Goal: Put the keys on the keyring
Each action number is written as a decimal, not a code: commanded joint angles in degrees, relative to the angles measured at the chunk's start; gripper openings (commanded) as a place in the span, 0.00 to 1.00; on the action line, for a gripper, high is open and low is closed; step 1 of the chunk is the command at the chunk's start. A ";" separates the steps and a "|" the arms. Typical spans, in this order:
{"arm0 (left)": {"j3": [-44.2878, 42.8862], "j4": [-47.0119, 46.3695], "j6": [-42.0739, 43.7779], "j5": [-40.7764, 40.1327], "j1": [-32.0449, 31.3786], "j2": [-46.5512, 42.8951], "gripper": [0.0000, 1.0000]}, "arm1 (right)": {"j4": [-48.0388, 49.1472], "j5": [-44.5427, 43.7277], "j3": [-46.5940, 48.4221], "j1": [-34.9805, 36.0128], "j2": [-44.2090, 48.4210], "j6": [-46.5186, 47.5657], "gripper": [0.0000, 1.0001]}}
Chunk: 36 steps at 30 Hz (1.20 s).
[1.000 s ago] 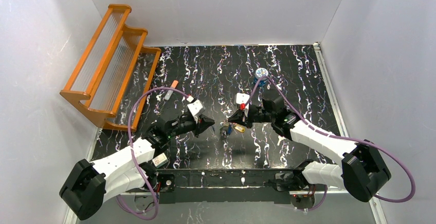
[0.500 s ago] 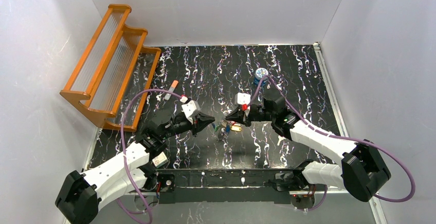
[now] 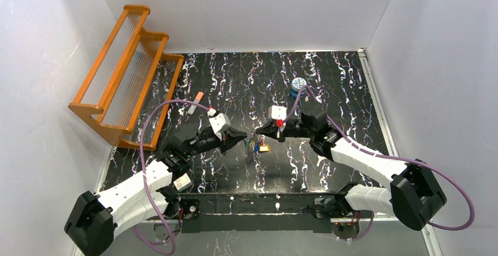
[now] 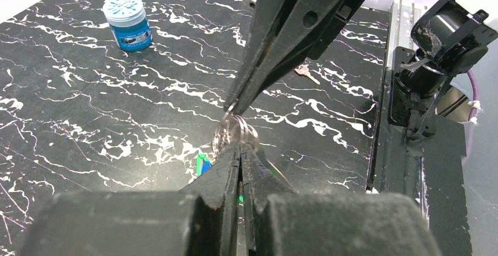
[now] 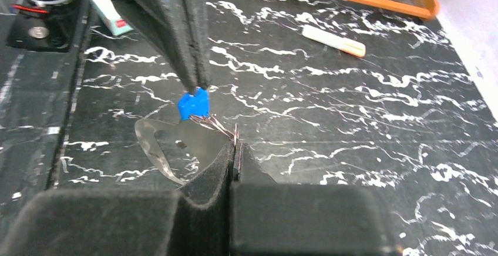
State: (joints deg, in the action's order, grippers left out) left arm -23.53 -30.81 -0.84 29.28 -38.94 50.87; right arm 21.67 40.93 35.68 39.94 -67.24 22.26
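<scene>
The keyring (image 4: 235,131) is a thin pale loop held in the air between my two grippers. My right gripper (image 5: 235,143) is shut on the ring's thin coils (image 5: 220,128). My left gripper (image 4: 239,148) is shut, its tips at the blue key head (image 5: 194,104) on the ring. A green and blue key (image 4: 202,163) hangs just left of the left fingers. A flat silver blade (image 5: 176,144) hangs below the ring. In the top view the key bunch (image 3: 258,146) with a yellow head hangs between the left gripper (image 3: 242,138) and the right gripper (image 3: 259,133).
A loose key (image 4: 306,74) lies on the black marbled mat. The blue tin (image 3: 298,86) stands at the back right. The orange-tipped white tube (image 3: 196,101) lies back left, near the orange rack (image 3: 126,74). A small white card (image 3: 182,182) lies by the left base.
My left gripper has risen and now meets the right gripper at the ring. The bunch has shifted slightly left.
</scene>
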 commanded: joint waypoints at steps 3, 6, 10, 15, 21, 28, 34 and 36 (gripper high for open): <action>-2.36 -0.09 2.46 -2.37 0.25 -1.17 0.00 | 4.84 -11.46 2.14 0.16 0.59 4.46 0.01; -2.40 1.97 3.65 -4.19 0.19 -2.17 0.00 | 3.61 -13.02 4.98 -0.49 -0.77 9.21 0.01; -2.40 4.51 4.88 -5.78 0.24 -3.82 0.00 | 0.29 -12.78 10.11 -1.27 -4.72 15.04 0.01; -2.40 7.76 5.77 -7.58 0.21 -6.27 0.00 | -0.59 -10.44 12.88 -1.32 -8.82 20.37 0.01; -1.87 10.96 5.96 -10.22 0.19 -9.26 0.00 | -6.32 -4.98 13.68 -0.73 -12.54 25.87 0.01; -1.71 12.97 6.07 -12.40 0.28 -10.64 0.00 | -7.53 -5.52 8.31 1.89 -12.97 24.77 0.01; -1.02 12.35 4.63 -11.54 0.31 -9.64 0.00 | -5.98 -3.09 3.35 4.15 -11.80 16.24 0.01; -0.71 11.93 3.97 -10.90 0.35 -9.10 0.00 | -3.99 -2.04 1.42 4.27 -11.41 11.49 0.01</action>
State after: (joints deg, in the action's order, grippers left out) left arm -23.75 -18.35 4.23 17.69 -38.94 41.32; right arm 16.86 36.88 41.01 43.72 -79.64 42.61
